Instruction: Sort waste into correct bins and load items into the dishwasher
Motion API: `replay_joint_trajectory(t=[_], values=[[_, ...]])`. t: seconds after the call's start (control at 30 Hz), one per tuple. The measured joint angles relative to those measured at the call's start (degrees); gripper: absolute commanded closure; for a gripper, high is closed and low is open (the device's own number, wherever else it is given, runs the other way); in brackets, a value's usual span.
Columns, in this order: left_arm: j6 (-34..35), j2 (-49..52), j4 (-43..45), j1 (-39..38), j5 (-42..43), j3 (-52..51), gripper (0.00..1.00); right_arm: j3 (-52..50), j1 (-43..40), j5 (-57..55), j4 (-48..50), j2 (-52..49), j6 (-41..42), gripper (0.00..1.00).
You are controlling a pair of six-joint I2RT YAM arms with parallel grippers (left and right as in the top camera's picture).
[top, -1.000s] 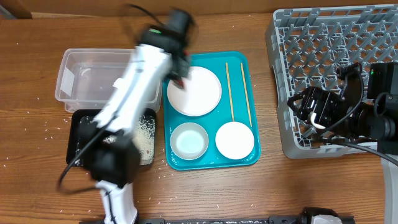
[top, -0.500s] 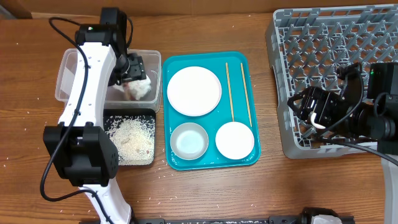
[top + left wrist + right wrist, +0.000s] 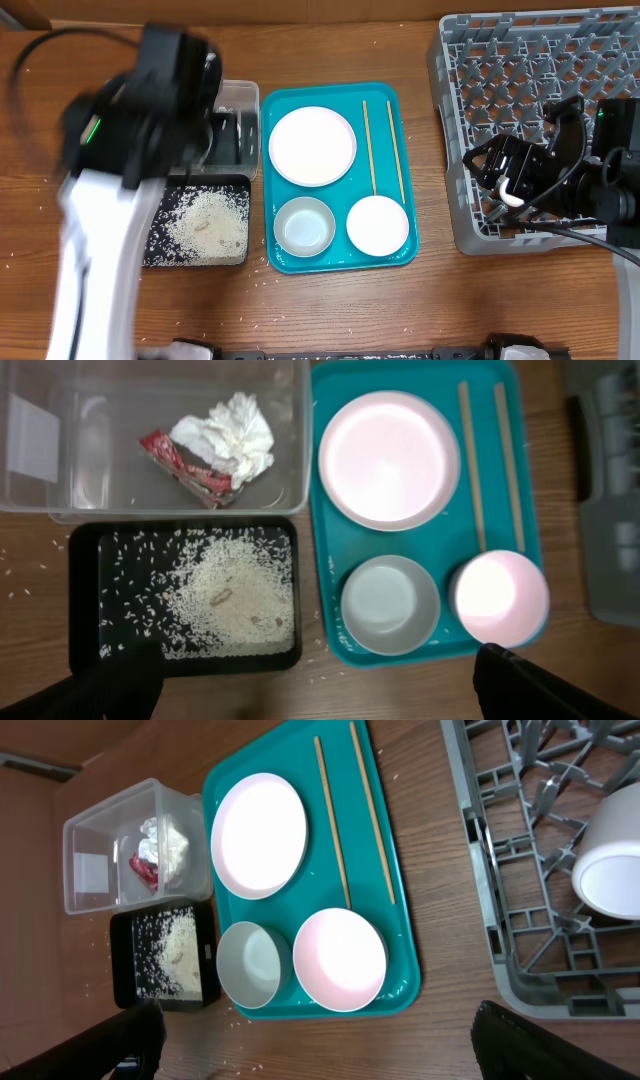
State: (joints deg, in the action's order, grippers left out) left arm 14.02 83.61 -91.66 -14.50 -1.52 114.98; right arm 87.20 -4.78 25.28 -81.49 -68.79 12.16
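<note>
Grey plastic lattice, the rack (image 3: 540,60) fills the right of the table, and only the cup (image 3: 612,860) lies in it, on its side near the front edge. The right gripper (image 3: 315,1020) hangs over the rack's near-left corner with its fingers spread wide and nothing between them. The left arm is a blur over the bins in the overhead view. From its wrist camera the left gripper (image 3: 320,670) is also spread and empty, high above the bins and the teal tray (image 3: 335,262).

That tray holds all the remaining dishes. The plate (image 3: 312,146) is at the back, the pale bowl (image 3: 303,226) and pink bowl (image 3: 377,224) stand side by side at the front, and the two chopsticks (image 3: 367,145) lie parallel along the right side.

The tub (image 3: 100,450) holds the napkin (image 3: 228,438), with the wrapper (image 3: 185,468) touching it. The black tray (image 3: 80,600), just in front of the tub, holds the rice (image 3: 225,595) in a loose heap.

I judge the waste essentially sorted, apart from a few stray grains on the wood around the bins. The loading has barely begun, with one item in and five to go.
</note>
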Motion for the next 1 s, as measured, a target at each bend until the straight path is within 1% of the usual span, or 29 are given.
replay_joint_trajectory(t=[0.1, 0.2, 0.43, 0.5, 0.6, 0.63, 0.73, 0.8, 1.0], values=[[0.0, -7.7, -1.2, -1.6, 0.4, 0.6, 0.0, 0.0, 0.0, 0.0, 0.0, 0.0, 0.0, 0.0], [0.0, -12.6, -1.4, -2.3, 0.9, 0.7, 0.0, 0.0, 0.0, 0.0, 0.0, 0.0, 0.0, 0.0], [0.0, -18.0, -2.0, -2.4, 0.5, 0.6, 0.0, 0.0, 0.0, 0.0, 0.1, 0.0, 0.0, 0.0], [-1.1, -19.0, 0.7, -2.4, -1.1, 0.2, 0.0, 0.0, 0.0, 0.0, 0.0, 0.0, 0.0, 0.0], [-4.3, -21.4, 8.6, -1.4, -2.3, -2.5, 0.0, 0.0, 0.0, 0.0, 0.0, 0.0, 0.0, 0.0], [-5.4, -22.6, 11.4, -0.8, -2.4, -4.3, 0.0, 0.0, 0.0, 0.0, 0.0, 0.0, 0.0, 0.0], [-8.8, -28.7, 21.3, 2.2, -2.5, -13.8, 0.0, 0.0, 0.0, 0.0, 0.0, 0.0, 0.0, 0.0], [-9.9, -33.0, 25.2, 4.3, -2.5, -20.9, 0.0, 0.0, 0.0, 0.0, 0.0, 0.0, 0.0, 0.0], [-11.3, -50.8, 44.1, 9.8, -1.7, -50.4, 0.0, 0.0, 0.0, 0.0, 0.1, 0.0, 0.0, 0.0]])
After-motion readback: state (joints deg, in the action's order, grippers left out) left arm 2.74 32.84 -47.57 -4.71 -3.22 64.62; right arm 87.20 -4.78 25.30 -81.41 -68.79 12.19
